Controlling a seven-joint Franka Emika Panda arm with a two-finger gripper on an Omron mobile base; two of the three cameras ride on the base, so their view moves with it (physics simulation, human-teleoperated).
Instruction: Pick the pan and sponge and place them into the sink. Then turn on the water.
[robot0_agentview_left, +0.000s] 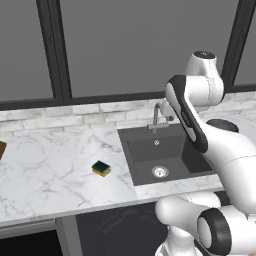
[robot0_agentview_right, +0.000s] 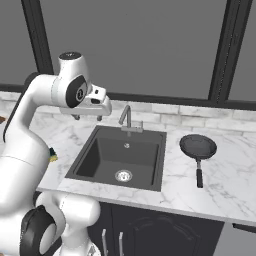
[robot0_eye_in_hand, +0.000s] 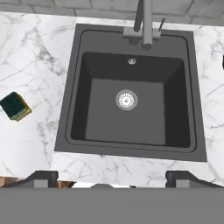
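A: Left base view? 
B: One sponge (robot0_agentview_left: 101, 168) on the counter (robot0_agentview_left: 50, 170), left of the sink (robot0_agentview_left: 131, 160), well apart. Basin empty.

A: Right base view? 
B: One pan (robot0_agentview_right: 198, 146) on the counter right of the sink, handle running toward the near edge. Gripper (robot0_agentview_right: 88, 117) hangs above the sink's far left corner, one faucet (robot0_agentview_right: 127, 118) just right of it.

A: Hand view? 
B: Fingers (robot0_eye_in_hand: 41, 177) spread wide, holding nothing, sink straight below. Sponge lies left of the fingers, pan further off to the right, so I'd guess either goes first.
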